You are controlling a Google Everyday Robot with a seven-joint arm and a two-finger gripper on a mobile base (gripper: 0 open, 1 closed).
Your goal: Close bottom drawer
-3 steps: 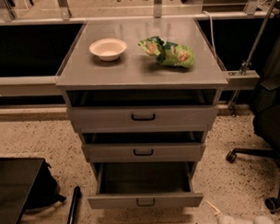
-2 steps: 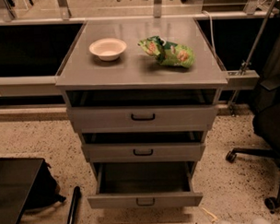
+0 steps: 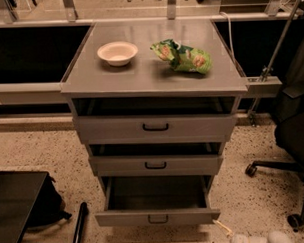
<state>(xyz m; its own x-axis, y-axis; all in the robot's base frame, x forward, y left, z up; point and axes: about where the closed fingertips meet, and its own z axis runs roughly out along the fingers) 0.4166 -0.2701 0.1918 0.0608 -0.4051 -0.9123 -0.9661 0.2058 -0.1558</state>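
The bottom drawer (image 3: 158,217) is the lowest of three grey drawers in the cabinet. It is pulled out furthest, its inside looks empty, and its small dark handle faces me. The middle drawer (image 3: 156,165) and the top drawer (image 3: 155,127) each stand out a little. My gripper (image 3: 261,239) shows only as white rounded parts at the bottom right edge and a thin pale finger reaching up to the bottom drawer's front right corner.
A white bowl (image 3: 117,53) and a green snack bag (image 3: 183,57) lie on the cabinet top (image 3: 150,81). A black office chair (image 3: 292,138) stands at the right. A black bag and panel (image 3: 20,208) sit low left. My gripper's thin finger is by the drawer's right corner.
The white gripper parts have come a little further into view at the bottom right edge. The drawers, bowl and bag have not moved.
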